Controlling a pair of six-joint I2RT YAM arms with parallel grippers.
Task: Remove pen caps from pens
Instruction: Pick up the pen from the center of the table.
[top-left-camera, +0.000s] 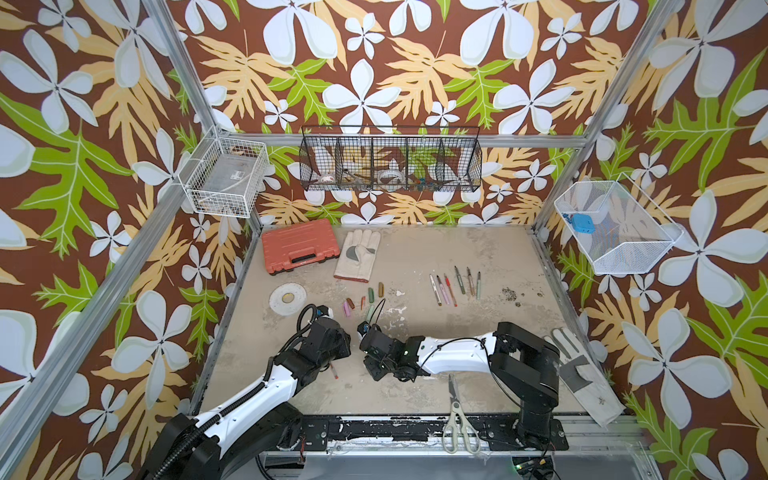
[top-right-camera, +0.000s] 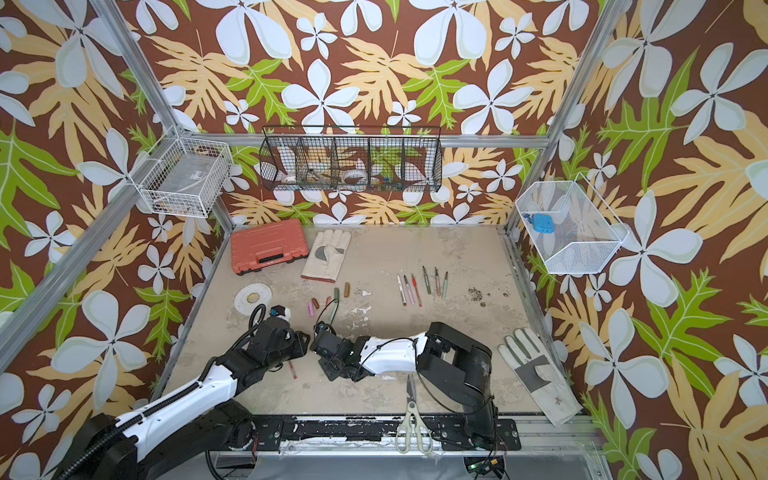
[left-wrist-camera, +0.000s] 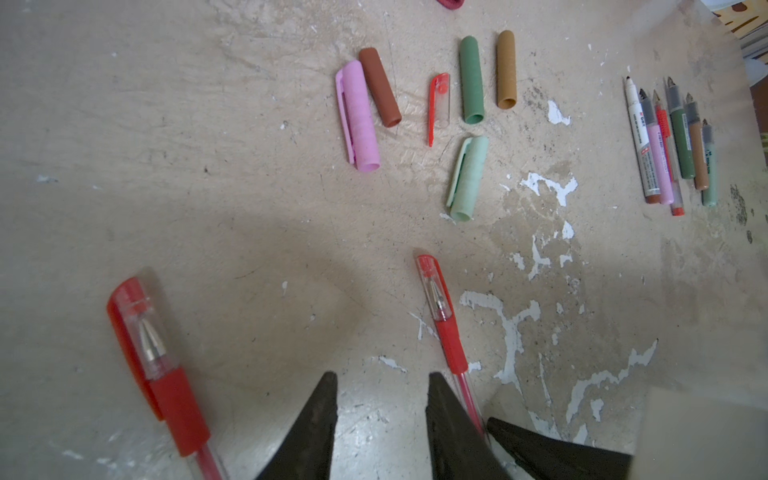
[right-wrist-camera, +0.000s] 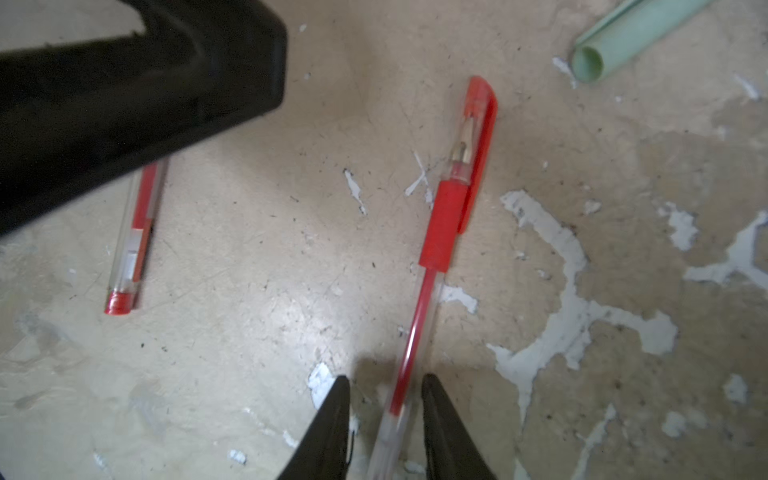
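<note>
**Wall containers.** On the left wall a white wire basket (top-left-camera: 224, 176) is holding a clear box with a cord, and its markings are too small to read. On the far wall a black wire basket (top-left-camera: 390, 160), divided into compartments, is carrying tape rolls and small mixed items that cannot be told apart. On the right wall a white mesh basket (top-left-camera: 615, 249) is holding a blue object (top-left-camera: 579, 222).

**Table.** An orange case (top-left-camera: 299, 245) is lying shut at the far left of the table (top-left-camera: 415, 249), just beside a work glove (top-left-camera: 357, 253).

**Task items.** Six pens (top-left-camera: 455, 284) are lying uncapped in a row right of centre. Six loose pen caps (left-wrist-camera: 471, 79) are lying in a cluster to their left.

**Tools.**
- The right gripper (right-wrist-camera: 385, 377) is standing astride the clear barrel of a capped red pen (right-wrist-camera: 446, 224). Its fingers are standing apart, with table showing between one finger and the barrel.
- The left gripper (left-wrist-camera: 382, 376) is hanging with its fingers spread and only bare table between them, just beside that same pen.
- A second red pen (left-wrist-camera: 166, 374), also capped, is lying further left beneath the left arm.
</note>
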